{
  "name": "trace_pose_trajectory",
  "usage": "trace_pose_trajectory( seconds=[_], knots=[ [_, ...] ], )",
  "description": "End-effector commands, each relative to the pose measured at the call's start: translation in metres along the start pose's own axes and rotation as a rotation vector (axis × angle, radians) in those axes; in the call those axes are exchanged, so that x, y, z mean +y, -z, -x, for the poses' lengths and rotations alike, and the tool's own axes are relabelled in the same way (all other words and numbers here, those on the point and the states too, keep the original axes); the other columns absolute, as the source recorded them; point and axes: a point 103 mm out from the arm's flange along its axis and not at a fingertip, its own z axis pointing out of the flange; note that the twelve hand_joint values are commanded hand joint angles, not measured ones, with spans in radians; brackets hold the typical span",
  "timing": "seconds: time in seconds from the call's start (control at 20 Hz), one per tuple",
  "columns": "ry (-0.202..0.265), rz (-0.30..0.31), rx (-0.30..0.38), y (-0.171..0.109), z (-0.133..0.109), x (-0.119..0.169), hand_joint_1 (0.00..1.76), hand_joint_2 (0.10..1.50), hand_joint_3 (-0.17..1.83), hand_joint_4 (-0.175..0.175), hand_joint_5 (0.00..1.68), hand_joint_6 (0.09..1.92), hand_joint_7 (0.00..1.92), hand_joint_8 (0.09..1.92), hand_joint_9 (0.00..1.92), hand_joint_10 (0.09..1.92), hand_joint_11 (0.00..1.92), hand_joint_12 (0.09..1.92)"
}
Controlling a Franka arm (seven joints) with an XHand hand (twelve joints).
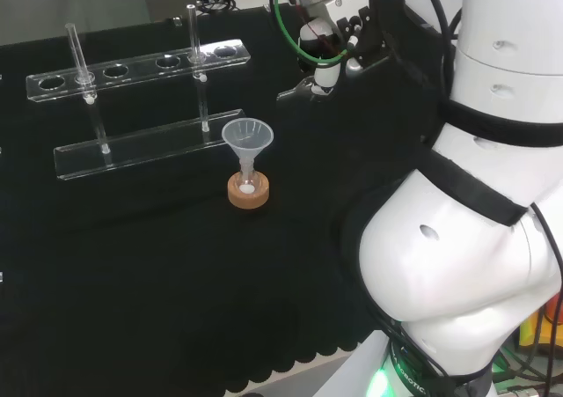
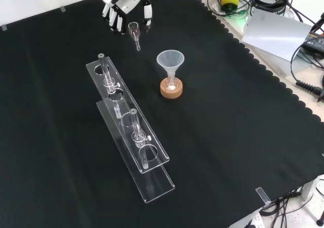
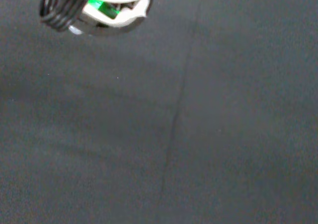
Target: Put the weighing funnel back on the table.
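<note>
Bare cloth (image 3: 198, 134) beneath hand (image 2: 121, 10), funnel (image 2: 170, 61) and rack (image 2: 132, 137) nearby

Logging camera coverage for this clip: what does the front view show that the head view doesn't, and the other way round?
The front view adds a plain look at the weighing funnel, a small clear piece just below the robot hand; whether it is held I cannot tell. The head view adds the arm's big white links at its right. Both share the robot hand, the funnel with its stem in a small flask on a cork ring, and the clear tube rack.
</note>
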Motion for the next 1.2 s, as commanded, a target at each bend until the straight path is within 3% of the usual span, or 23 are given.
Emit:
trace_pose_trajectory(
  seconds=[0.05, 0.45, 1.2],
  knots=[
    [0.017, 0.017, 0.063, -0.021, 0.007, 0.025, 1.08, 0.71, 0.7, 0.175, 1.12, 0.96, 0.6, 0.65, 0.83, 0.51, 0.48, 1.29],
    [0.059, 0.028, 0.053, -0.041, -0.003, 0.053, 1.08, 0.71, 0.7, 0.175, 1.12, 0.96, 0.6, 0.66, 0.83, 0.51, 0.51, 1.28],
    [0.133, 0.063, 0.129, -0.08, -0.025, 0.092, 1.07, 0.72, 0.69, 0.175, 1.1, 0.98, 0.61, 0.66, 0.83, 0.5, 0.53, 1.26]
  ],
)
